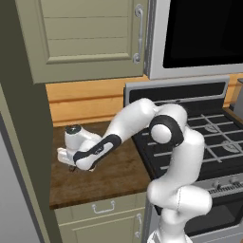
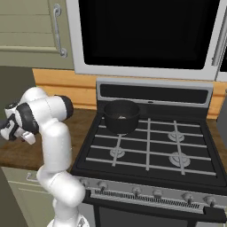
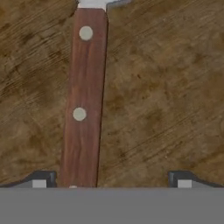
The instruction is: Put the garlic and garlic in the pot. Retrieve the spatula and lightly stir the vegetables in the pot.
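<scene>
The spatula's brown handle (image 3: 83, 100), with two pale rivets, lies flat on the wooden counter (image 3: 166, 87) in the hand view. A sliver of its light grey blade (image 3: 92, 3) shows at the top edge. My gripper (image 3: 111, 180) hovers low over the handle, open, with the handle just inside the left fingertip (image 3: 40, 180) and a wide gap to the right one. In the left base view the gripper (image 1: 71, 165) points down at the counter's left end. The black pot (image 2: 120, 116) stands on the stove's back left burner, with a pale patch of garlic (image 2: 122, 117) inside.
The stove (image 2: 150, 146) sits right of the wooden counter (image 1: 109, 175). A tall cabinet side (image 1: 23, 142) walls the counter's left end, close to my hand. Upper cabinets (image 1: 85, 33) and a microwave (image 2: 146, 35) hang above.
</scene>
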{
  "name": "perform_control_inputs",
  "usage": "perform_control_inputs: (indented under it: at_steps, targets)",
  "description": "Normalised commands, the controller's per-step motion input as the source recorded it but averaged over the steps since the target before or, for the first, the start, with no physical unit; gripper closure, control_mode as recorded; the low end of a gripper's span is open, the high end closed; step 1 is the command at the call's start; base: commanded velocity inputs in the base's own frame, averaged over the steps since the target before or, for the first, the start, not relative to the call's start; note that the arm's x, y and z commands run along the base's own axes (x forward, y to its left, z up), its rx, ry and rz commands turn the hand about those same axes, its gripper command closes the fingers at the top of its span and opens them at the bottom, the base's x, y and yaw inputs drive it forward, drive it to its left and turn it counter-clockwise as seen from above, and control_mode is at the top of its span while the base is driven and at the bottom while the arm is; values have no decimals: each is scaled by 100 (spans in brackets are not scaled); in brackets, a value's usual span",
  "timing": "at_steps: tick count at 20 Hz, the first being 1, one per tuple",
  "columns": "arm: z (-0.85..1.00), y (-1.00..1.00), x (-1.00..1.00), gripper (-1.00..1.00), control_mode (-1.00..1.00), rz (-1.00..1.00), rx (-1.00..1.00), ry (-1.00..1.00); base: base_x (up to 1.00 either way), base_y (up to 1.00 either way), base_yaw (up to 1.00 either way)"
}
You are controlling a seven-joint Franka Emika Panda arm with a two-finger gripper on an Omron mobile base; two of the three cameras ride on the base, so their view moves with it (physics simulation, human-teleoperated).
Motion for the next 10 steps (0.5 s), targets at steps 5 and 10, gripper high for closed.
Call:
perform_control_inputs:
  at_steps: [5,10]
  targets:
    - [-14,33,15,-100,-100,-8,-4,1,0,0,0]
    - [-1,21,21,-100,-100,-9,-1,2,0,0,0]
